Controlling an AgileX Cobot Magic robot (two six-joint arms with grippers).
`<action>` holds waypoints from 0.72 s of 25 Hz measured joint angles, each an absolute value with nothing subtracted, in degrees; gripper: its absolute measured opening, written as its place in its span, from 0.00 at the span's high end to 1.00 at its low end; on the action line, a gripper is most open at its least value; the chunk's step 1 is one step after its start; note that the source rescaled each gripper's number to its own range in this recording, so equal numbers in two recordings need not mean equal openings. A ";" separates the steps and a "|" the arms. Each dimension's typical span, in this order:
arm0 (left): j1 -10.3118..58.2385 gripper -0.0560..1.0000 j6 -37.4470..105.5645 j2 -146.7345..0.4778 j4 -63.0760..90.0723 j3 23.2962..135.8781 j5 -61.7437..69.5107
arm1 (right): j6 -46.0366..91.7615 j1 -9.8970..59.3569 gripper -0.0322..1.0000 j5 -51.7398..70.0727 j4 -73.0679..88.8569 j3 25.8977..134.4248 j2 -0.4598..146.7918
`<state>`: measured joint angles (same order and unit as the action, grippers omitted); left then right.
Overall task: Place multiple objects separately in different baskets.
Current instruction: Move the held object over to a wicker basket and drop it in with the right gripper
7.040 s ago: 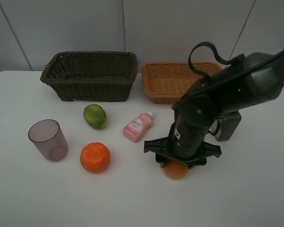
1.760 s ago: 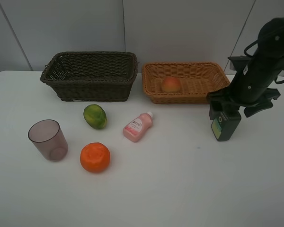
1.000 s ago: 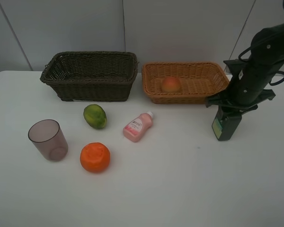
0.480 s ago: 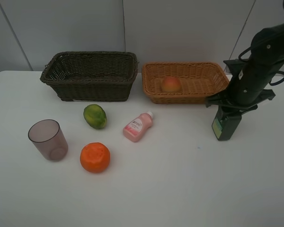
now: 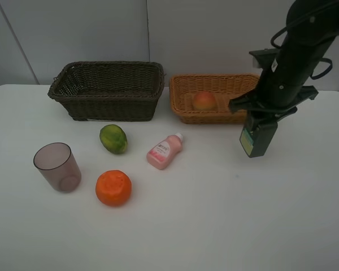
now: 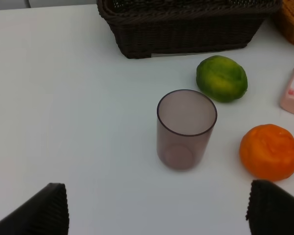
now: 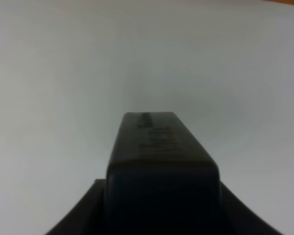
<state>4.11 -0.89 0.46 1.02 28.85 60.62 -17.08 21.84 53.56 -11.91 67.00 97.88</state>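
White table (image 5: 214,226) spreads below us, pale wall (image 5: 214,34) behind. Our right end effector (image 5: 264,117) pinches the top of the dark green bottle (image 5: 258,138), which hangs upright, seemingly off the table, just beside the tan basket (image 5: 198,116) holding the peach (image 5: 204,100); lifting lets it clear the rim, we judge. Our left end effector (image 6: 157,213) hovers spread wide near the cup (image 6: 186,128); green fruit (image 5: 113,138), orange (image 5: 113,187) and pink bottle (image 5: 165,151) lie before the dark basket (image 5: 107,104).

Counting 2 rectangular woven wicker baskets: dark brown basket (image 5: 107,104), tan-orange basket (image 5: 199,117) | 3 round fruits: green fruit (image 5: 113,138), orange (image 5: 113,187), red-orange peach (image 5: 204,100) | 2 bottles: pink bottle (image 5: 165,151), dark green bottle (image 5: 258,138) | 1 translucent mauve plastic cup (image 5: 57,166)
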 joint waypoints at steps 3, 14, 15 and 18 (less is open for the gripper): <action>4.11 0.06 -0.89 0.46 1.02 28.85 60.62 | -17.08 25.53 0.96 57.93 -11.91 71.33 97.88; 4.11 0.06 -0.89 0.46 1.02 28.85 60.62 | -16.91 38.18 0.96 64.04 -10.82 84.58 103.30; 4.11 0.06 -0.89 0.46 1.02 28.85 60.62 | -16.68 39.10 0.96 64.01 -10.82 85.58 104.35; 4.11 0.06 -0.89 0.46 1.02 28.85 60.62 | -15.77 41.99 0.96 64.19 -10.53 88.29 107.21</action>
